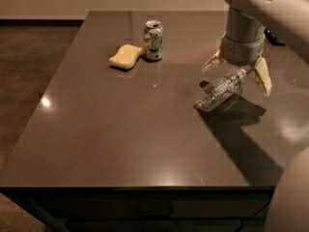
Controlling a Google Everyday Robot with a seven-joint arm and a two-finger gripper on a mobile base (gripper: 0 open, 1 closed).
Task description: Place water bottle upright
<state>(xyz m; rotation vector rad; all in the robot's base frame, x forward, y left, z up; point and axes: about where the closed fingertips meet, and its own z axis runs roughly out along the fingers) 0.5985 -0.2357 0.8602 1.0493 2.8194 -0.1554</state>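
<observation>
Water bottle (217,90) lying flat, gripper (236,76) splayed above

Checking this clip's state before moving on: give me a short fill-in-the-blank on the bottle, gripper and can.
1. The water bottle lies on its ____ on the table.
2. The gripper, over the bottle's cap end, has its fingers ____.
3. The soda can stands ____ beside the yellow sponge.
Missing words: side; open; upright.

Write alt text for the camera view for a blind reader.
A clear water bottle lies on its side on a dark table, with the robot's gripper open just above its cap end. Farther back are an upright green-and-white soda can and a yellow sponge beside it.
</observation>
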